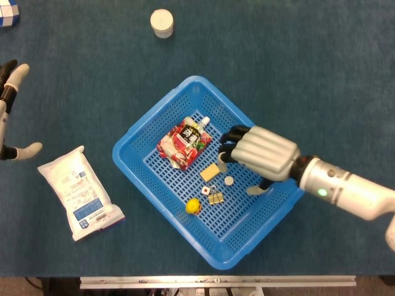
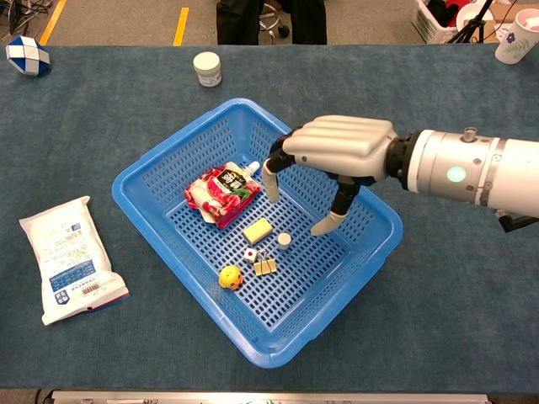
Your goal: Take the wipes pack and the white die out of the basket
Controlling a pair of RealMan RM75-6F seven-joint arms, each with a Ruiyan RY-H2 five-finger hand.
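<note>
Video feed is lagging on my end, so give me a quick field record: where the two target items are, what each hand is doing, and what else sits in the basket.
wipes pack: on the table, outside and left of the basket
white die: on the basket floor, next to the binder clip
right hand: over the basket interior, fingers spread downward, holding nothing
left hand: at the table's far left edge, open, holding nothing
other basket contents: red pouch, yellow block, small white cap, yellow toy

Place: you're in a lab or workshop | blue-felt table (image 2: 472, 278) | yellow floor tape (image 2: 181, 23) | office chair base (image 2: 269, 17) behind.
</note>
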